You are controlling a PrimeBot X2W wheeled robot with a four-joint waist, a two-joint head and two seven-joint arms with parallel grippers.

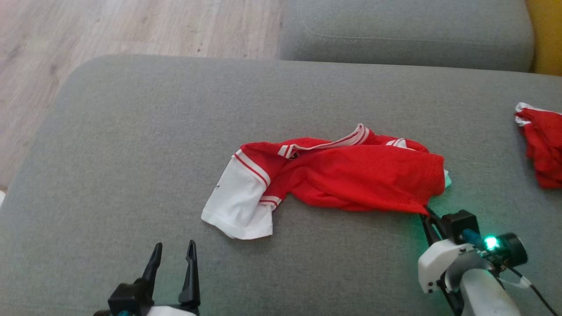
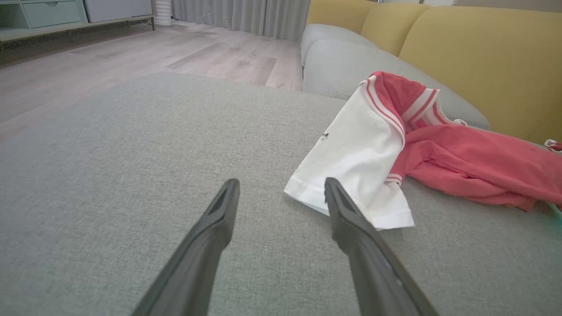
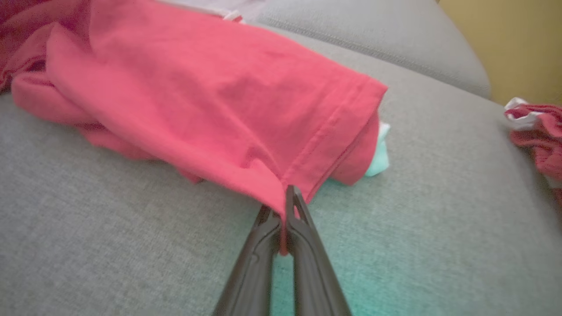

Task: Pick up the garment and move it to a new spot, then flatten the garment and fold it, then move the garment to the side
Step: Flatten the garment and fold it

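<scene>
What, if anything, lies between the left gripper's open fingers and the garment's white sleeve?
Nothing visible does. Only bare grey cushion separates the left gripper from the white sleeve of the garment; its fingers stand open. The right gripper is shut on the red hem.

Red garment [image 1: 351,175] – white sleeve, striped trim – on grey cushion [image 1: 131,153]

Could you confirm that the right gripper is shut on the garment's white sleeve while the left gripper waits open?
Not quite: the right gripper is shut on the red hem corner of the garment, not the white sleeve, as the right wrist view shows. The left gripper is indeed open, near that sleeve.
</scene>
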